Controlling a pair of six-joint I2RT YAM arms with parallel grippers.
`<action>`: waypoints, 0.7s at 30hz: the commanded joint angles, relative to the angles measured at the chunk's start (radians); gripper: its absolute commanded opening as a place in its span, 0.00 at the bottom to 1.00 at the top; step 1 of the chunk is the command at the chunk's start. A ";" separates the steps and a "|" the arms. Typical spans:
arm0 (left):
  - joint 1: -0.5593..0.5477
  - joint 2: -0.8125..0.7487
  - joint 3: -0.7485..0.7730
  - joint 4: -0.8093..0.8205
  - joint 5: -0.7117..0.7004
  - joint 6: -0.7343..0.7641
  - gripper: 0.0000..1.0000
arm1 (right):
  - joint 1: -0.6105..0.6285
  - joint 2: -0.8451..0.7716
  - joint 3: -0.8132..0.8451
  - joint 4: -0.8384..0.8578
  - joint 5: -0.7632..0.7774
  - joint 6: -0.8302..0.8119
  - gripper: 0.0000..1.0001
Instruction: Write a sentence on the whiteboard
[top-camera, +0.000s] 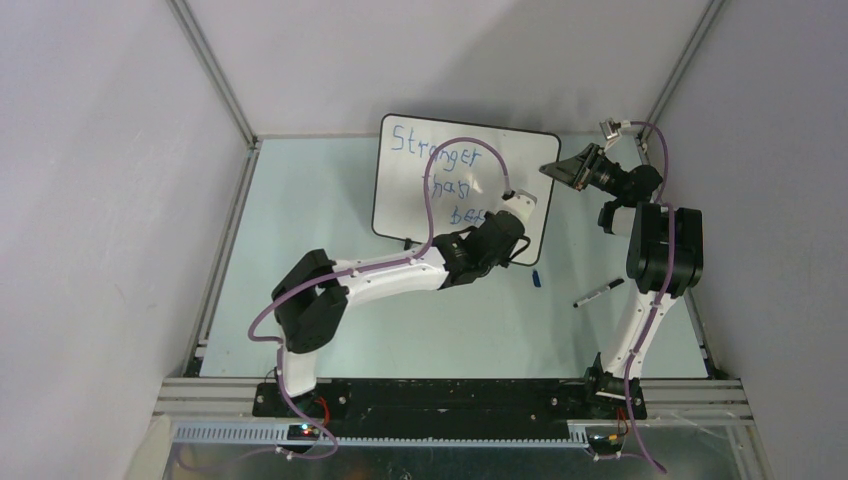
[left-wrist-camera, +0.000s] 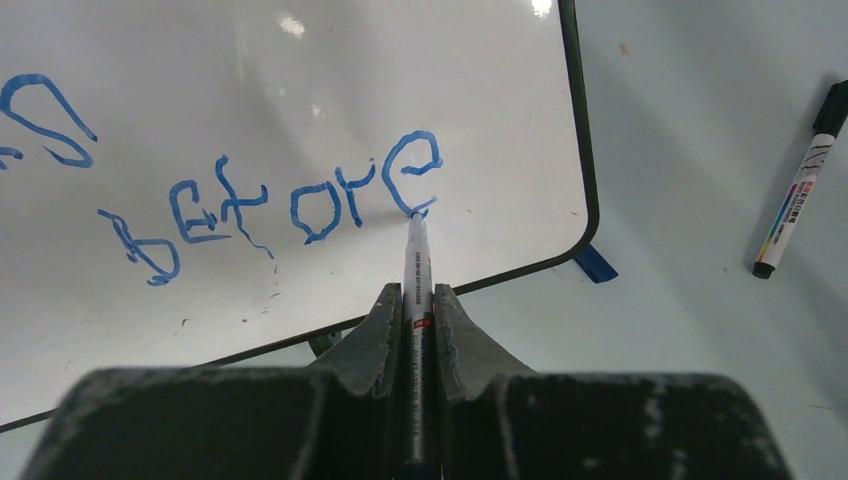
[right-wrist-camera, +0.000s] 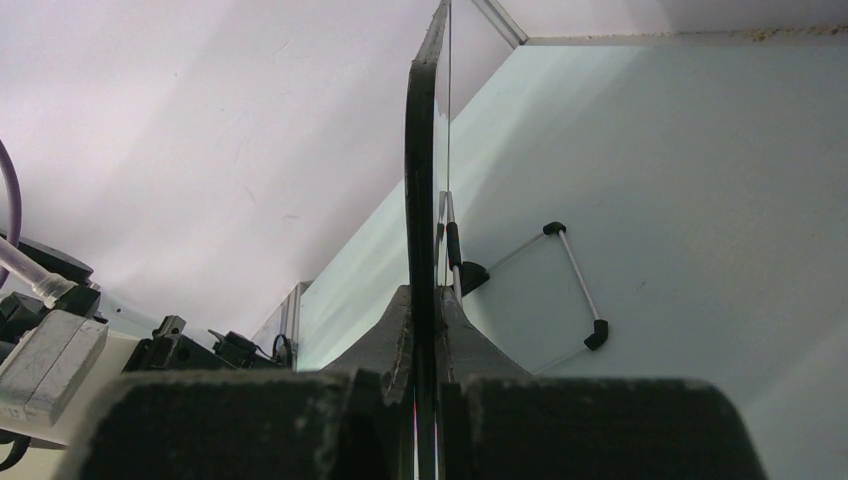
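**Top view.** The whiteboard (top-camera: 400, 205) stands at the far middle of the table (top-camera: 400, 320). The sentence (top-camera: 440, 165) runs in 3 staggered blue lines: "Stranger", "than", then a word starting "be". The left arm covers the rest of that word and part of the board's near edge. The left gripper (top-camera: 518, 203) is close to the near right corner and its jaws are not readable here. The right gripper (top-camera: 565, 170) sits at the board's right edge. A spare marker (top-camera: 598, 292) lies on the table near the right arm. A small blue piece (top-camera: 536, 279), possibly a cap, lies just near of the board.

**Left wrist.** The left gripper is clamped on a slim marker (left-wrist-camera: 416, 260), with its tip at the tail of the last "e" in "before". Contact looks likely but is not certain. The upper lines are cut off.

**Right wrist.** The right gripper is pinched on the board's thin rim, seen edge-on. The writing face is hidden. A wire stand (right-wrist-camera: 570, 270) shows behind the board.

**Handling, as a judgement.**
- The board looks light, stiff and glossy, so it is likely to slide or tip under pen pressure.
- The rim is the only real hold, and bracing there suits.
- The marker is light and smooth. A mid-barrel grip seems right, with gentle pressure.
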 joint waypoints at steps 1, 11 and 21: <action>-0.004 0.017 0.058 0.020 0.021 0.012 0.00 | 0.001 -0.081 0.010 0.047 0.005 0.062 0.00; -0.004 0.022 0.070 0.030 0.057 0.004 0.00 | 0.001 -0.081 0.011 0.047 0.004 0.062 0.00; -0.005 0.023 0.080 0.029 0.067 0.004 0.00 | 0.000 -0.081 0.010 0.046 0.005 0.062 0.00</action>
